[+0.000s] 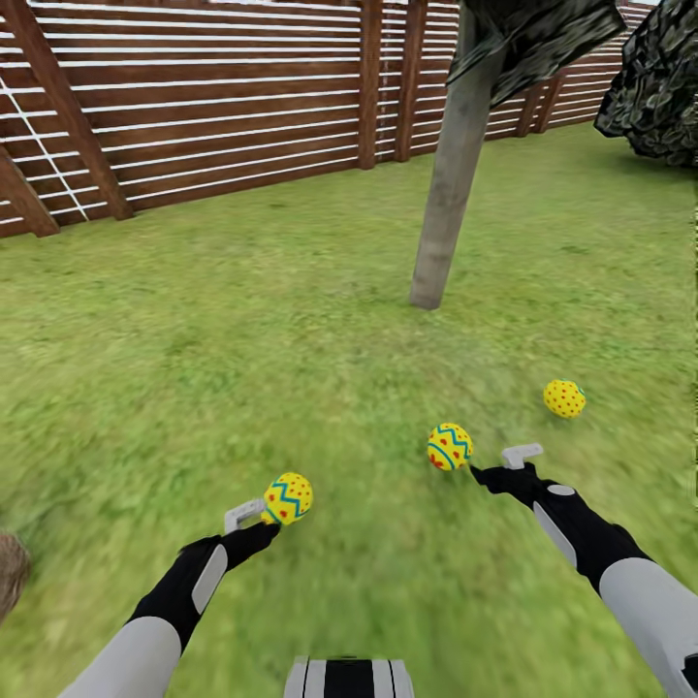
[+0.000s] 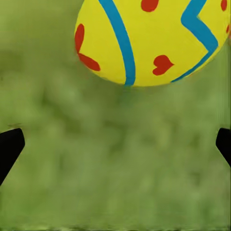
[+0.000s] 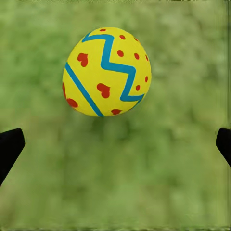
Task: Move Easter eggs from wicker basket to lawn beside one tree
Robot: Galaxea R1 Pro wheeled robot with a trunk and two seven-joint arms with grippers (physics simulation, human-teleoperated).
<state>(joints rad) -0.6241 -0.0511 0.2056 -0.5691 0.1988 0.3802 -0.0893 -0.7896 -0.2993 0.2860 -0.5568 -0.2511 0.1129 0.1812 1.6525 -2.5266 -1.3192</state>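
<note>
Both arms reach low over the lawn [image 1: 242, 320] near the tree [image 1: 448, 194], and all three eggs lie on the grass. The left gripper [image 1: 254, 519] has its jaws spread wide, its dark fingertips [image 2: 9, 147] at the far edges of the wrist view, with a zigzag egg [image 1: 288, 497] just ahead of the jaws and free of them. The right gripper [image 1: 504, 465] is likewise spread wide, the second zigzag egg [image 1: 450, 446] just beyond its jaws and untouched. The dotted egg [image 1: 564, 398] rests farther out past the right jaws, nearer the trunk's side. These eggs look light, rigid and smooth, so they would likely roll or squirt out if pinched off-centre; the broad middle, across the short axis, seems the safest hold. The grass is flat and mottled, open all round, with a slatted fence [image 1: 213, 107] well behind and a dark bush [image 1: 659, 87] off past the tree. A brown edge at the picture's border may be the basket [image 1: 10, 572]; I cannot tell.
</note>
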